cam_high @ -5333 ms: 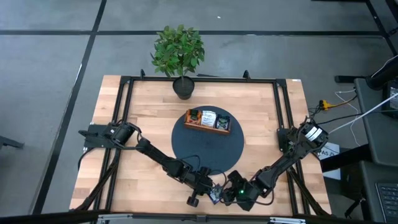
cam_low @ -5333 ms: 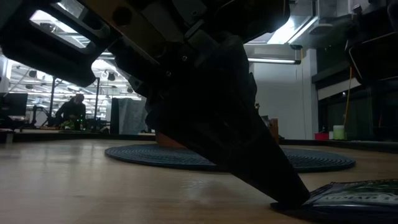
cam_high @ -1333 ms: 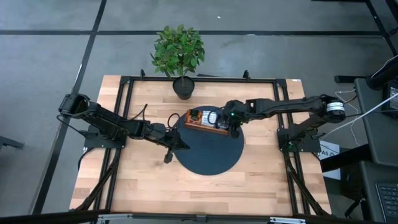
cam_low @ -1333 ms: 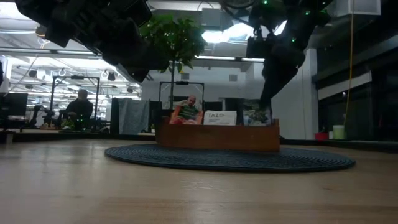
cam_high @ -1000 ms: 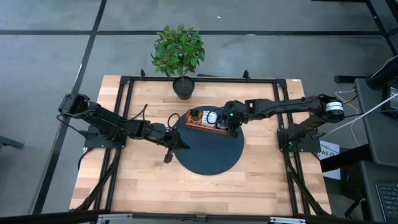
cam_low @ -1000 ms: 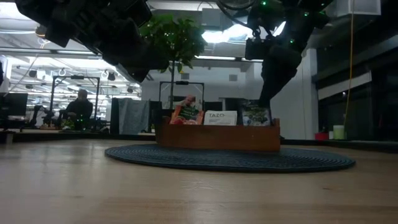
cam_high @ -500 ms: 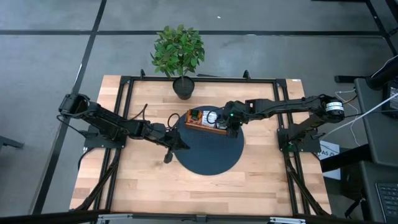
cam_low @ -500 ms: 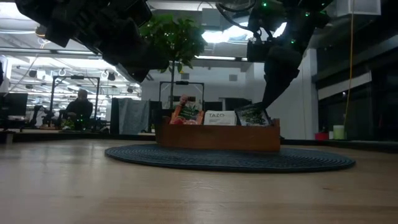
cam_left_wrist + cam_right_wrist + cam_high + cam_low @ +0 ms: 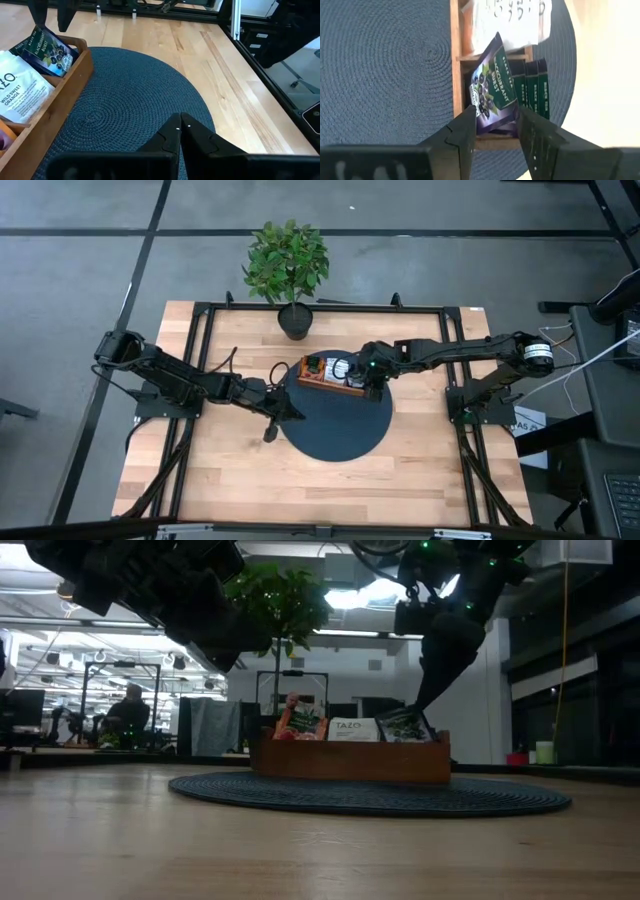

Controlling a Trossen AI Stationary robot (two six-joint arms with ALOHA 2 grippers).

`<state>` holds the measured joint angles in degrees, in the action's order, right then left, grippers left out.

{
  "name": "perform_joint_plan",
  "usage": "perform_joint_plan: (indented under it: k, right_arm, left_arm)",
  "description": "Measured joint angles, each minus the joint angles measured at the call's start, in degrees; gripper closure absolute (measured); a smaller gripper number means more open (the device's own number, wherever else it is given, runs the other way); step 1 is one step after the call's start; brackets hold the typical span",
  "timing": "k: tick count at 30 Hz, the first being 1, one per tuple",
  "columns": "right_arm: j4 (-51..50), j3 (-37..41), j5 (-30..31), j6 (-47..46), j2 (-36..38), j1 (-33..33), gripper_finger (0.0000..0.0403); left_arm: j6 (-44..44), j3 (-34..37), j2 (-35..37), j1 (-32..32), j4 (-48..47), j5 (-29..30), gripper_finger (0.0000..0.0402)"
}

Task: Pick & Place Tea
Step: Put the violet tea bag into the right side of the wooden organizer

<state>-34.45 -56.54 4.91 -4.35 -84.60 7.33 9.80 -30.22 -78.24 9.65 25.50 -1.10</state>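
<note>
A dark purple-green tea sachet [image 9: 492,85] is seen tilted in the brown wooden tray [image 9: 455,75] below the spread right gripper [image 9: 493,131]; the left gripper [image 9: 180,131] is pressed together.

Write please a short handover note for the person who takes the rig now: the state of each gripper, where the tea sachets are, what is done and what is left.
Right gripper: open, above the right-end compartment of the wooden tray, its fingers apart on either side of a dark sachet that leans tilted there.
Left gripper: shut, empty, waiting over the left edge of the round mat.
Tea: orange sachets in the left compartment, white sachets in the middle, dark ones on the right.
Done: dark sachet released into the tray.
Left: lift the right arm away; no loose sachets visible on the table.
</note>
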Motion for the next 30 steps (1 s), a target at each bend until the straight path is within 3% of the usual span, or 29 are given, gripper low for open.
perform_joint_plan:
  k: [9,18,30]
  right_arm:
    - [0.39,-0.02,-0.02,3.29,0.00,0.00,0.0269]
    - [0.30,-0.02,-0.50,1.75,0.00,-0.02,0.0393]
    - [0.05,-0.01,-0.46,-8.49,0.67,-0.01,0.0399]
  left_arm:
    - [-0.04,0.00,0.00,0.00,0.00,0.00,0.0395]
    - [-0.09,0.00,0.00,0.00,0.00,0.00,0.0395]
    - [-1.57,0.00,0.00,0.00,-0.02,0.00,0.0396]
